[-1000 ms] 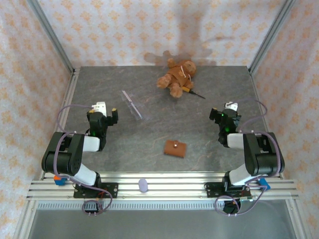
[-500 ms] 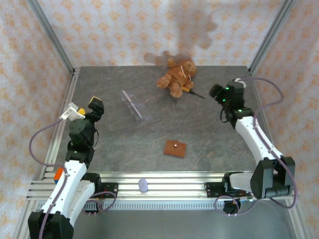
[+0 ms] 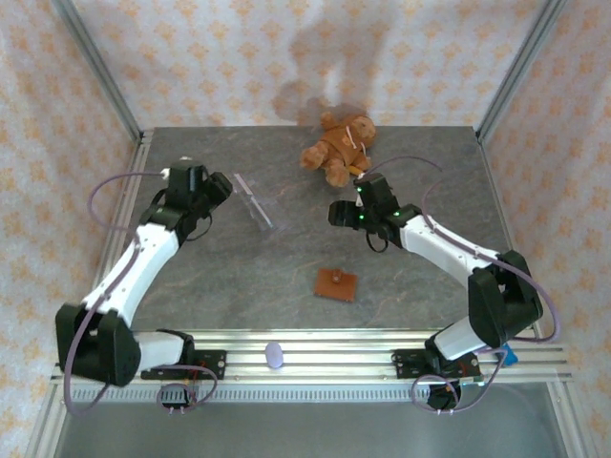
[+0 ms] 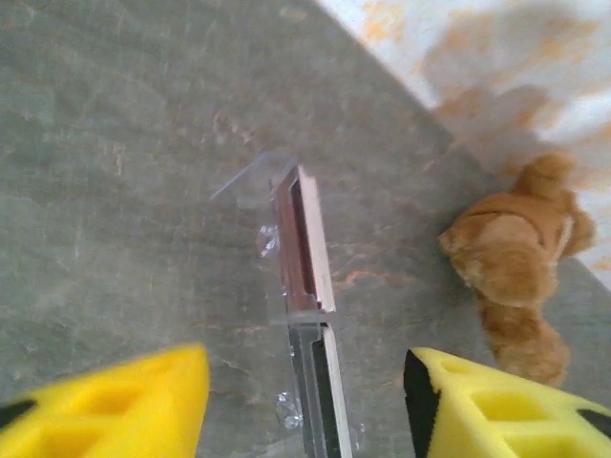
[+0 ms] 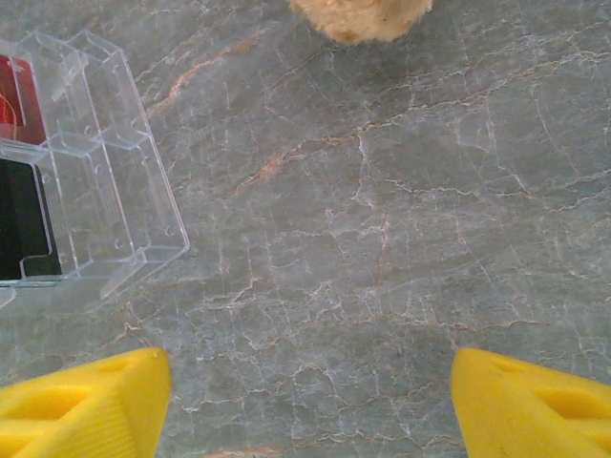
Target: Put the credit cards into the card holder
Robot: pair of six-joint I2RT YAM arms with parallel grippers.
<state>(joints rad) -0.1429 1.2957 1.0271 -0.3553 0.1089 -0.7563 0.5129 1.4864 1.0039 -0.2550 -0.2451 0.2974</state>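
A clear plastic tray (image 3: 254,202) lies left of the table's centre with credit cards in it. In the left wrist view the tray (image 4: 286,315) is seen edge-on, with a reddish card (image 4: 303,239) and a black card (image 4: 325,405) in it. My left gripper (image 4: 305,410) stands partly open beside its far end, just left of the tray (image 3: 220,186) from above. The right wrist view has the tray (image 5: 95,162) at far left with a red card (image 5: 11,100) and a black card (image 5: 24,229). My right gripper (image 5: 305,401) is open over bare table, right of the tray (image 3: 336,212). The brown card holder (image 3: 336,284) lies shut nearer the front.
A brown teddy bear (image 3: 339,145) lies at the back, near the right arm; its fur also appears in the wrist views (image 4: 520,277) (image 5: 363,14). A small purple object (image 3: 274,355) rests on the front rail. Metal posts and patterned walls close in the table.
Both arms have moved toward the clear tray: the left reached forward and right, the right moved left past the bear. The left gripper has partly closed; the right stays mostly open.
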